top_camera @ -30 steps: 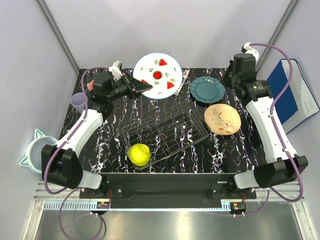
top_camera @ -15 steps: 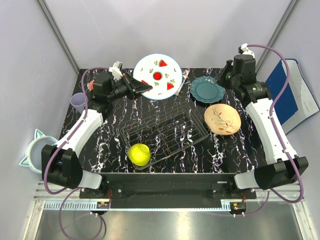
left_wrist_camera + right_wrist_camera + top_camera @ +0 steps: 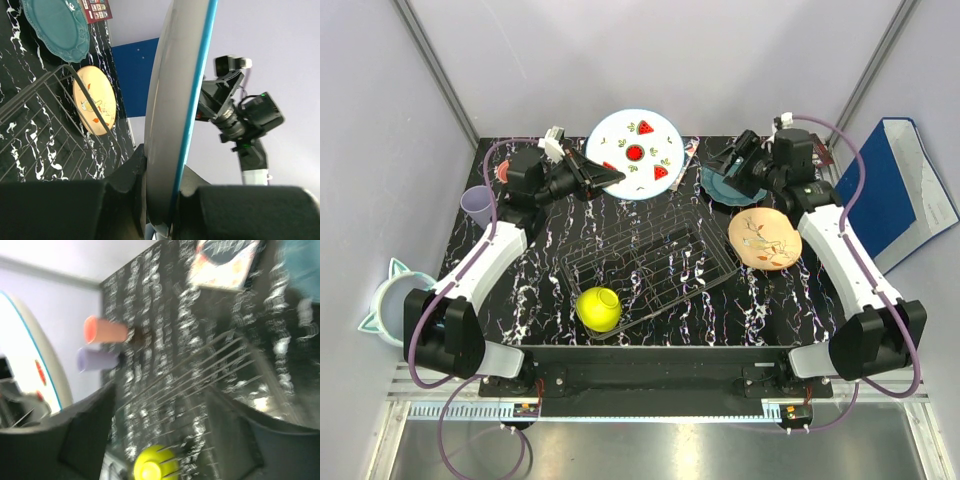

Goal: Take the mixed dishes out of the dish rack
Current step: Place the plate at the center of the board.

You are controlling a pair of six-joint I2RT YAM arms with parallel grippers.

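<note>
Right wrist view motion-blurred throughout: booklet (image 3: 227, 260) smeared, print unreadable, top cut by frame edge; teal plate (image 3: 300, 270) only blurred corner. Left wrist view: white watermelon-print plate (image 3: 172, 100) edge-on, printed face hidden, top cropped, lower rim buried in left tool (image 3: 162, 200). Top view: salmon cup (image 3: 503, 172) mostly behind left arm (image 3: 485, 250); right tool (image 3: 728, 168) covers part of teal plate.

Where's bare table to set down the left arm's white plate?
Bare table for the white plate lies near right, bordered by the rack, the peach plate and the right arm. A strip runs between rack and left arm. Far right is crowded: teal plate, peach plate, right end effector.
</note>
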